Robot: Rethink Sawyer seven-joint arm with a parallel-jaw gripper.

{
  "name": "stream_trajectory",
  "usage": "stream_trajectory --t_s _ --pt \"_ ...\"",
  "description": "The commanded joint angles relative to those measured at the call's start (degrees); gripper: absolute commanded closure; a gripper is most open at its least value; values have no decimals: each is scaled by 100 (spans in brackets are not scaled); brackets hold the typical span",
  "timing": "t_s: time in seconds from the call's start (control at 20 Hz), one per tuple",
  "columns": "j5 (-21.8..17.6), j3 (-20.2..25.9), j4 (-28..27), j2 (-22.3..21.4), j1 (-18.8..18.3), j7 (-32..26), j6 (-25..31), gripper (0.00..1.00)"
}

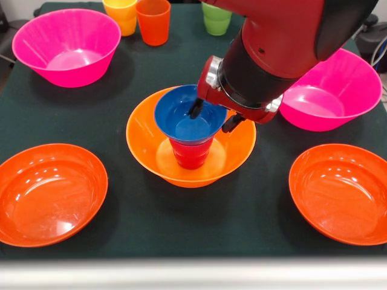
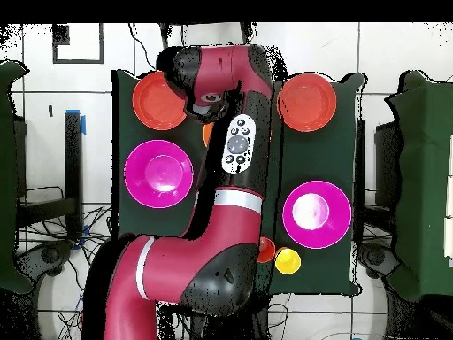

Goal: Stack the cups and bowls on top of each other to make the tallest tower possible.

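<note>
The tower stands mid-table: a large orange bowl (image 1: 142,136) holds an upright red cup (image 1: 190,156), and a small blue bowl (image 1: 174,115) sits on the cup. My gripper (image 1: 214,117) is open and straddles the blue bowl's right rim. One fingertip (image 1: 195,109) is inside the bowl and the other is outside it. Yellow (image 1: 121,15), orange (image 1: 153,23) and green (image 1: 216,19) cups stand in a row at the far edge. In the overhead view the arm hides the tower except a sliver of the orange bowl (image 2: 206,135).
Two pink bowls (image 1: 66,45) (image 1: 335,90) flank the tower further back. Two shallow red-orange bowls (image 1: 51,193) (image 1: 341,193) lie at the front left and front right. The arm's thick wrist hangs over the table right of centre.
</note>
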Motion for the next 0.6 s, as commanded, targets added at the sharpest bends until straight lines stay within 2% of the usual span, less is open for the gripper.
stream_trajectory --t_s 0.05,0.15,0.6 --pt "-22 303 -311 149 -145 -861 769 0" --pt "-14 267 -459 176 -186 -941 912 0" --pt "-282 223 -140 -93 -406 -1694 622 0"
